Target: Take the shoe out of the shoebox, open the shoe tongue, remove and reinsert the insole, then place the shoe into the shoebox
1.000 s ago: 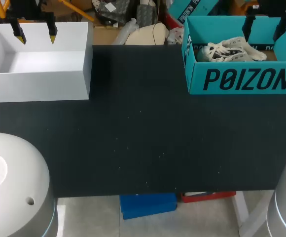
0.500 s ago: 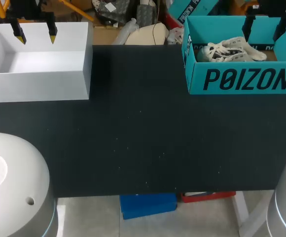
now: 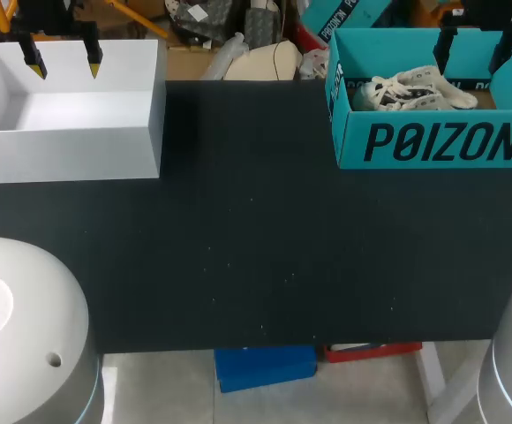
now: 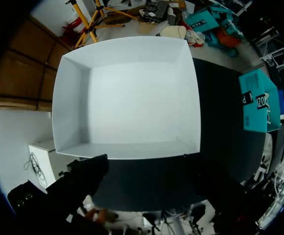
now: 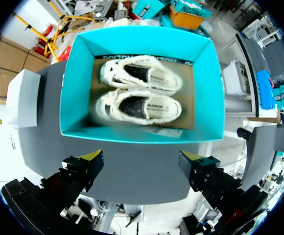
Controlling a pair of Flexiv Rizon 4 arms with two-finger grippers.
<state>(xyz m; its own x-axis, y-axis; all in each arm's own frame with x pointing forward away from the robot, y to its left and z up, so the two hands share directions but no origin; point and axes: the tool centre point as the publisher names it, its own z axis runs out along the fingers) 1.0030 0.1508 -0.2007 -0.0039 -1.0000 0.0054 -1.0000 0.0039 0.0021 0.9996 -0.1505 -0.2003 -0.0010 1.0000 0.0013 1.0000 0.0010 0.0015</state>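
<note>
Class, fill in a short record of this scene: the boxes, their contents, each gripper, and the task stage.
teal shoebox: far right of table, open-topped
contents: two white shoes, side by side
white box: far left, open-topped
left gripper: open, above white box
right gripper: open, above teal shoebox, holding nothing
task stage: shoe not yet taken out

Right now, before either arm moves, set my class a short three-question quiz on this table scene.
1. True or false: the left tool hangs over the white box.
2. How many shoes lie in the teal shoebox? A one, B two, C three.
3. Fill in: the right tool hangs over the shoes with its fingers ____.
Key: 1 true; 2 B; 3 open.
</note>
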